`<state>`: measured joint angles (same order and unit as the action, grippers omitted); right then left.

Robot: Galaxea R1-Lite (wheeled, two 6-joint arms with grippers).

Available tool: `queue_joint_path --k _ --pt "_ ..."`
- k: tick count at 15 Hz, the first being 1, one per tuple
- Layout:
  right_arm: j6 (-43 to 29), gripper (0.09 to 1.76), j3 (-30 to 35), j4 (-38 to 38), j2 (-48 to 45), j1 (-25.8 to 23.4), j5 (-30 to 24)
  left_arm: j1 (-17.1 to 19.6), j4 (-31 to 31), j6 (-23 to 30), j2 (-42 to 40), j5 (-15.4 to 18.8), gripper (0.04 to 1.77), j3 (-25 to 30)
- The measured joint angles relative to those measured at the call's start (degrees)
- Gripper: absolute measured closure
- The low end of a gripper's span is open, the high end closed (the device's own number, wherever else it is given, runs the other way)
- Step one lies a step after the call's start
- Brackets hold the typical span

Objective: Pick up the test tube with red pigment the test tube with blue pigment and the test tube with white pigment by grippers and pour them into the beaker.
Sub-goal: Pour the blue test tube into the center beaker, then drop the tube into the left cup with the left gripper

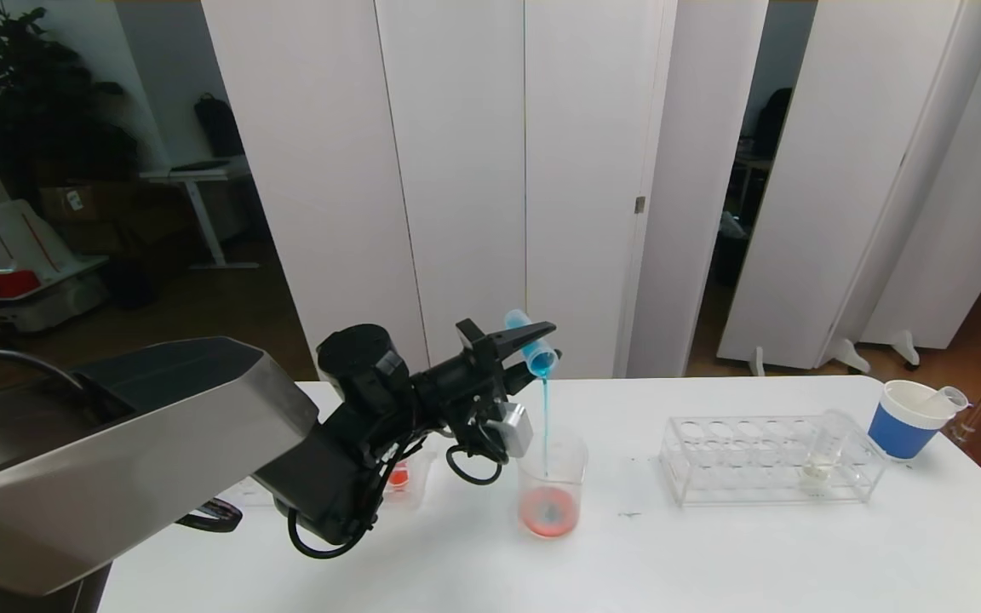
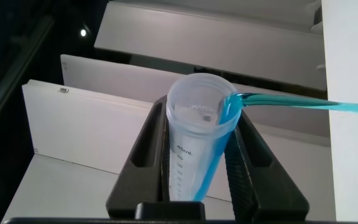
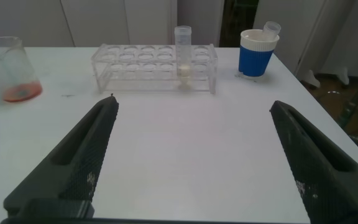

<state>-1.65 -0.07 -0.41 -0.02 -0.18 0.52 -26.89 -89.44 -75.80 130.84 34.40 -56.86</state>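
Observation:
My left gripper (image 1: 542, 340) is shut on the test tube with blue pigment (image 1: 521, 327), tilted mouth-down above the beaker (image 1: 552, 460). A thin blue stream (image 1: 545, 417) falls from the tube into the beaker, which has red-orange liquid at its bottom. In the left wrist view the tube (image 2: 194, 143) sits between the fingers (image 2: 143, 149), blue liquid running over its rim. The test tube with white pigment (image 1: 827, 443) stands upright in the clear rack (image 1: 712, 477). My right gripper (image 3: 192, 102) hangs open and empty over bare table, facing the rack (image 3: 135, 62) and that tube (image 3: 183, 50).
A blue-banded paper cup (image 1: 908, 417) with an empty tube leaning in it stands at the far right, near the table edge. Something with red-orange liquid (image 1: 398, 477) shows partly behind my left arm. White panels stand behind the table.

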Motion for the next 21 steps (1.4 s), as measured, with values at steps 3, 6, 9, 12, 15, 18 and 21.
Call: queue_joint_path --k 3,6,9,12,15,18,21 --pt "0.0 0.1 0.0 0.0 0.0 0.0 0.0 0.0 0.0 -0.2 0.0 0.0 1.22 -0.3" --pt "0.0 0.1 0.0 0.0 0.0 0.0 0.0 0.0 0.0 -0.5 0.1 0.0 1.22 -0.6" --pt "0.0 0.1 0.0 0.0 0.0 0.0 0.0 -0.1 0.0 -1.0 0.1 0.3 1.22 -1.0" --pt "0.0 0.1 0.0 0.0 0.0 0.0 0.0 -0.1 0.0 -1.1 0.1 1.2 1.22 -1.3" --pt "0.0 0.1 0.0 0.0 0.0 0.0 0.0 -0.2 0.0 -1.1 0.1 2.0 1.22 -1.5" --pt "0.0 0.1 0.0 0.0 0.0 0.0 0.0 -0.2 0.0 -1.1 0.1 2.2 1.22 -1.8" --pt "0.0 0.1 0.0 0.0 0.0 0.0 0.0 -0.2 0.0 -1.2 0.3 2.2 1.22 -2.0"
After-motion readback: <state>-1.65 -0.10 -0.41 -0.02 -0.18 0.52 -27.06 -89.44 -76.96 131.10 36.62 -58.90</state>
